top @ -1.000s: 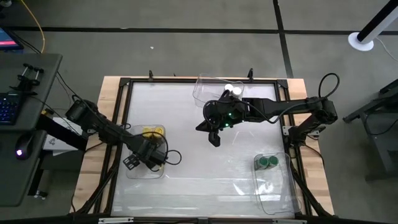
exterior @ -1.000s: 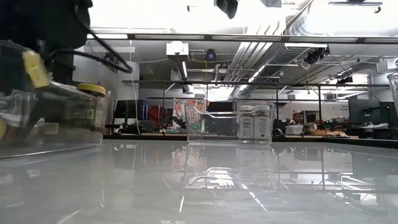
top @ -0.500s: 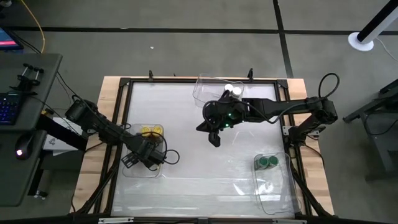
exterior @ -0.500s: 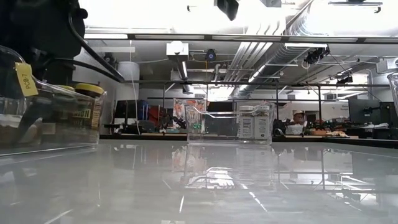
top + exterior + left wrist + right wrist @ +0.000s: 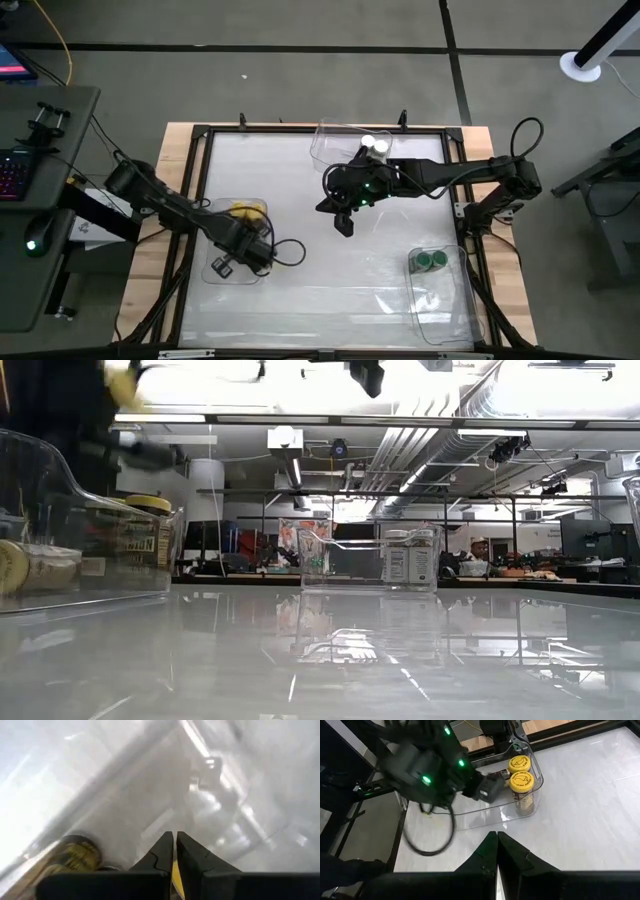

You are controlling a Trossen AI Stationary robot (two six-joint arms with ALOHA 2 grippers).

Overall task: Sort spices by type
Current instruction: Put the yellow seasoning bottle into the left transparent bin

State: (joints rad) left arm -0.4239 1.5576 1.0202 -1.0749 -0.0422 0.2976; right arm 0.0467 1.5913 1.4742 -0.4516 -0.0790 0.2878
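Note:
Two yellow-lidded spice jars [image 5: 521, 780] stand upright in the clear bin [image 5: 215, 276] at the table's left. A third jar [image 5: 30, 568] lies on its side in that bin. My left gripper [image 5: 174, 839] hangs shut above the bin's near part [image 5: 222, 268], pointing down and holding nothing. My right gripper [image 5: 343, 225] is shut and empty above the table's middle. A white-lidded jar [image 5: 375, 145] stands in the far bin [image 5: 330, 140]. Green-lidded jars [image 5: 432, 262] are in the right bin [image 5: 445, 300].
The white tabletop [image 5: 320, 270] lies bare between the three bins inside a black frame [image 5: 200, 135]. A cable [image 5: 285, 250] loops from my left arm over the table beside the left bin. Desks and a keyboard [image 5: 10, 170] stand off the table's left.
My left gripper has risen a little and moved sideways over the left bin and has shut its fingers, which stood open a second ago. A yellow-lidded jar now lies on its side on the bin's floor where the gripper was.

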